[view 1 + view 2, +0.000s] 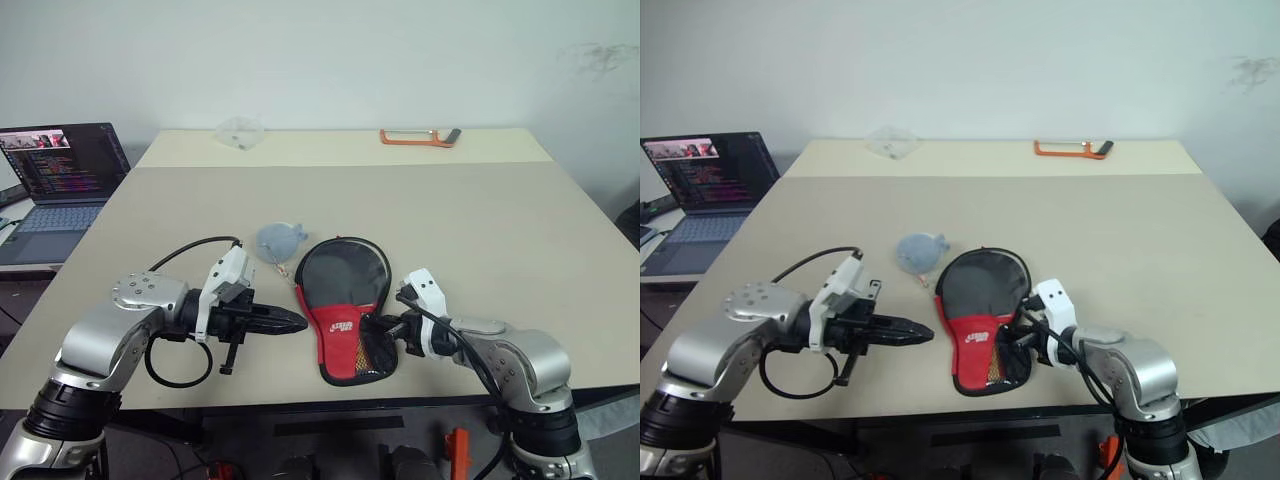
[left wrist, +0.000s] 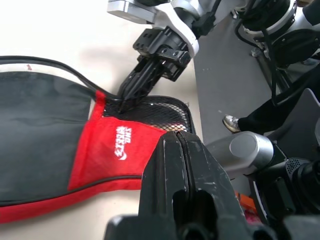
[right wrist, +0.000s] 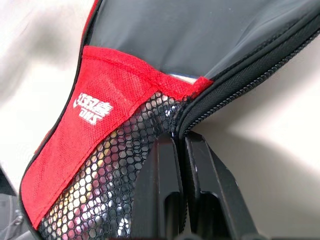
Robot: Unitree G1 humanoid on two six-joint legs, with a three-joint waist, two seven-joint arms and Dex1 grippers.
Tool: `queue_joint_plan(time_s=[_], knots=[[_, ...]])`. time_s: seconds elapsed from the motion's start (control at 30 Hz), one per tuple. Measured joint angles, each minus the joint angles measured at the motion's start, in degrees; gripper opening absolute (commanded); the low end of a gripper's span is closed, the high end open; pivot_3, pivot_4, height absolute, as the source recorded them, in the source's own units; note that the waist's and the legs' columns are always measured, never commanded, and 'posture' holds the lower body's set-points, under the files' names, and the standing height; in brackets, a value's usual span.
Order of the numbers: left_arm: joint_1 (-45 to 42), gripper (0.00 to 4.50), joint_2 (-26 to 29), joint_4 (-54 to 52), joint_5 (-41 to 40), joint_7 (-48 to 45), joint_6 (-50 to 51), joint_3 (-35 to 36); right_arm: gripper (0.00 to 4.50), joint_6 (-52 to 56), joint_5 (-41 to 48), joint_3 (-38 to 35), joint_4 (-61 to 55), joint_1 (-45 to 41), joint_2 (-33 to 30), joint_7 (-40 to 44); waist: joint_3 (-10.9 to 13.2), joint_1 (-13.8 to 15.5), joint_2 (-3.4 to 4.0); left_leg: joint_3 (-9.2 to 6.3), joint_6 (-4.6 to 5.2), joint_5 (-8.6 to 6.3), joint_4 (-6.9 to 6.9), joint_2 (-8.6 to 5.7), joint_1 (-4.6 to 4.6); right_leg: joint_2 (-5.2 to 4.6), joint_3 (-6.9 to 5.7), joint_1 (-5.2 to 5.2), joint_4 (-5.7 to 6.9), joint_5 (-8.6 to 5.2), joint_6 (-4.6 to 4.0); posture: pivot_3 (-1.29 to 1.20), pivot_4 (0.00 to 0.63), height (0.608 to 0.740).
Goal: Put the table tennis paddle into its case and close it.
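The case (image 1: 340, 285) lies flat near the table's front edge, with its black round part farther from me and its red panel and mesh patch nearer. My right gripper (image 1: 374, 326) is at the case's right edge by the mesh. It is shut on the zip (image 3: 200, 107) where the black rim meets the mesh. My left gripper (image 1: 296, 321) is shut and holds nothing. It points right at the case's left edge, a short gap away. The paddle is hidden.
A blue-grey round pouch (image 1: 280, 240) lies just beyond the case on its left. An open laptop (image 1: 60, 185) sits on a side table at far left. An orange-handled tool (image 1: 418, 137) and a clear plastic piece (image 1: 240, 130) lie at the far table edge.
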Motion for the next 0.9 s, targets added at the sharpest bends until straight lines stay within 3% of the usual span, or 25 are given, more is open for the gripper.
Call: queue_joint_plan(time_s=[0.3,0.53,0.67,0.8,0.9], knots=[[-0.80,0.00,0.02,0.55,0.02,-0.72,-0.07,-0.31,0.01,6.68,2.24,-2.76,-5.75,4.09,6.13,-3.74,0.00,-0.10,0.00,0.01,0.00,0.00,-0.01,0.01,0.02,0.03,0.00,0.00,0.02,0.00,0.00,0.00,0.150,0.740],[-2.46,0.00,0.73,2.39,0.86,-1.94,-0.57,-1.03,0.01,7.23,2.42,-2.91,-6.39,4.64,7.12,-5.65,0.00,-0.11,0.01,0.01,0.00,0.00,0.00,0.01,0.05,0.04,0.00,0.00,0.03,0.00,0.00,0.00,0.150,0.740],[-2.70,0.00,0.70,2.79,1.25,-2.11,-0.74,-1.47,1.07,7.54,2.44,-3.89,-6.36,4.66,7.01,-6.70,0.00,-0.09,0.01,0.00,0.00,0.00,0.00,0.01,0.05,0.04,0.00,0.01,0.03,0.00,0.00,0.00,0.150,0.740],[-2.70,0.00,0.60,2.79,1.34,-2.01,-0.87,-2.08,2.41,8.24,4.27,-4.99,-7.99,5.37,5.19,-5.75,0.00,-0.05,0.00,-0.01,0.04,-0.02,0.01,0.01,0.05,0.04,-0.02,0.03,0.03,0.00,0.00,0.00,0.150,0.740],[-2.63,0.00,-0.01,2.75,1.44,-1.59,-0.88,-2.31,3.50,7.48,5.27,-4.39,-10.59,6.16,-0.72,-4.25,0.00,-0.02,0.00,0.00,0.06,-0.03,0.04,-0.01,0.04,0.03,-0.03,0.05,0.00,0.00,0.00,0.00,0.150,0.740]])
